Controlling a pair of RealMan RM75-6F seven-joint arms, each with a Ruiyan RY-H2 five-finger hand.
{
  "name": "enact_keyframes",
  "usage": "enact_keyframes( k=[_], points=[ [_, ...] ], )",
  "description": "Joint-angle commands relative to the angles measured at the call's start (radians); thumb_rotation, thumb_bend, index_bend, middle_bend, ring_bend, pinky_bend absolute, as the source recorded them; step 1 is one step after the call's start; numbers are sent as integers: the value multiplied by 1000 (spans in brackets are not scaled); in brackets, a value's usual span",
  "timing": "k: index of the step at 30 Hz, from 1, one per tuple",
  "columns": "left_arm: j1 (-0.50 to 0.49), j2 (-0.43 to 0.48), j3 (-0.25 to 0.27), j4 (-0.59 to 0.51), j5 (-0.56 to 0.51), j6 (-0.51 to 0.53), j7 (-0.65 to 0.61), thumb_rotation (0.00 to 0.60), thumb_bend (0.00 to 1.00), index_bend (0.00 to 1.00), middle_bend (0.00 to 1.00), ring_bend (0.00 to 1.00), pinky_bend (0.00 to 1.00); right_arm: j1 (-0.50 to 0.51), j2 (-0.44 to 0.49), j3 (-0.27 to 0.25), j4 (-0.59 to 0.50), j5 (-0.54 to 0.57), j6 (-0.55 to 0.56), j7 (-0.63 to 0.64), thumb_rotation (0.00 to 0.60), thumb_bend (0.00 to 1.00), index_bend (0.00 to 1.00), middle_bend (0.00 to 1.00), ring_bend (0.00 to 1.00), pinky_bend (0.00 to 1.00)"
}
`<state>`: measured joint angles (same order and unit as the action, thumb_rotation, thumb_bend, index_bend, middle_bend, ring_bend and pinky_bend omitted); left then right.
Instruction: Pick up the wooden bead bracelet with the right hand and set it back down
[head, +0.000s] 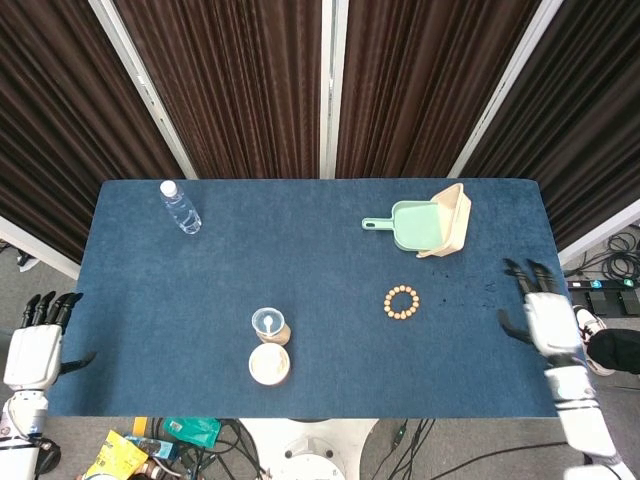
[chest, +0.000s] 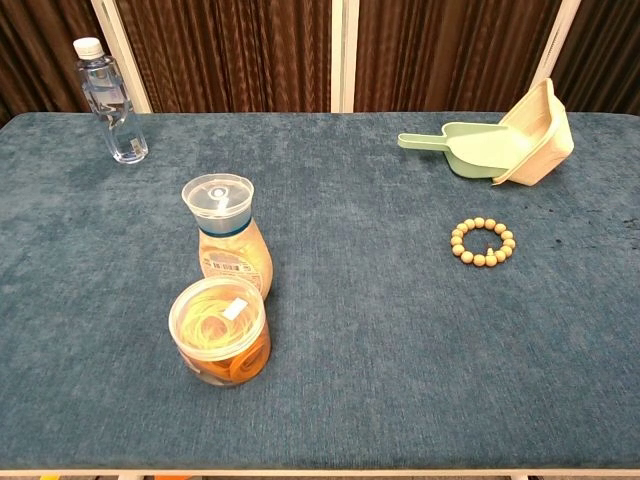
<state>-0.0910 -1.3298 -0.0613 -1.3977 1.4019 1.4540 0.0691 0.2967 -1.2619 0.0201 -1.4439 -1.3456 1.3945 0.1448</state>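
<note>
- The right robot hand (head: 543, 309) is hovering at the tabletop's (head: 180, 290) right edge, fingers spread, gripping nothing
- The left robot hand (head: 34, 341) is hanging off the left edge, fingers apart and empty
- The wooden bead bracelet (chest: 482, 241) is lying flat on the blue cloth, well apart from both hands
- Beyond it, a beige tray is leaning against a green dustpan
</note>
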Motion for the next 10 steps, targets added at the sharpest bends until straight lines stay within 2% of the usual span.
enact_keyframes(
  k=[1,4,10],
  points=[
    [3,-2,-5,-5,-1,13,25,600,23,141,131,45,0,-95,74,-8,-87,-1,103,-41,600,325,0,195,0,0],
    [6,3,-3,-18,6,23,36,600,23,140,131,45,0,-119,90,-8,-105,-27,134,-39,600,324,0,194,0,0],
    [15,4,-4,-33,0,33,44,600,23,141,131,45,0,-123,107,-8,-120,-69,116,-33,600,325,0,193,0,0]
  ],
)
